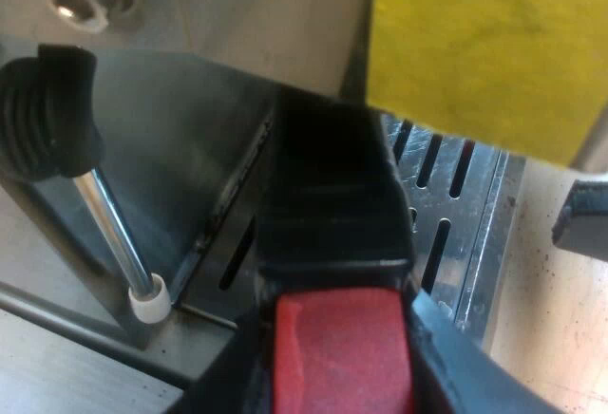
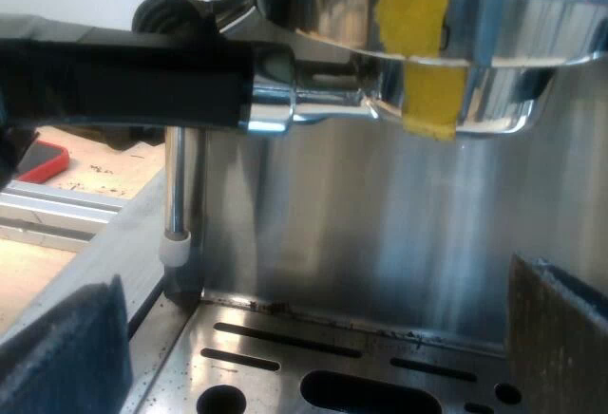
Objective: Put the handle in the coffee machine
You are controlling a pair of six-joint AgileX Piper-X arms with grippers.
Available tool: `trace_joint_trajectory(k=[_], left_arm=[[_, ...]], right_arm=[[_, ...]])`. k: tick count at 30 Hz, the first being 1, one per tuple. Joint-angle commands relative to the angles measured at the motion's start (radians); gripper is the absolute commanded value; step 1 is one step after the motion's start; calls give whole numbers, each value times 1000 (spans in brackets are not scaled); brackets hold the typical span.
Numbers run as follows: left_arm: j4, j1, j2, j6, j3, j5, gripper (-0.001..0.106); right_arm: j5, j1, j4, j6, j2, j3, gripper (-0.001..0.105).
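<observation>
At machine [image 2: 380,205] front, handle [image 1: 332,205] clamped in left tool [image 1: 342,366].

Pale wooden table [image 1: 556,329], speckled with dark grounds; bearing the coffee machine [image 2: 361,243], with slotted metal drip tray [image 1: 465,205] at its base; grey metal rail [image 2: 57,213] lying on the wood nearby.
</observation>
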Motion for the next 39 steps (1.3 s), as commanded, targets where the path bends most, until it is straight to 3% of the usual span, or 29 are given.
trace_joint_trajectory(k=[1,31,33,39], left_arm=[[-58,-3,-33,1,-26,154,0],[-20,3,-47,17,-26,147,0],[37,11,-54,90,-26,153,0],[70,11,-54,119,-26,154,0]], right_arm=[[3,-4,-6,-9,-7,-4,81],[3,-4,-6,-9,-7,-4,81],[3,-4,-6,-9,-7,-4,81],[3,-4,-6,-9,-7,-4,81]])
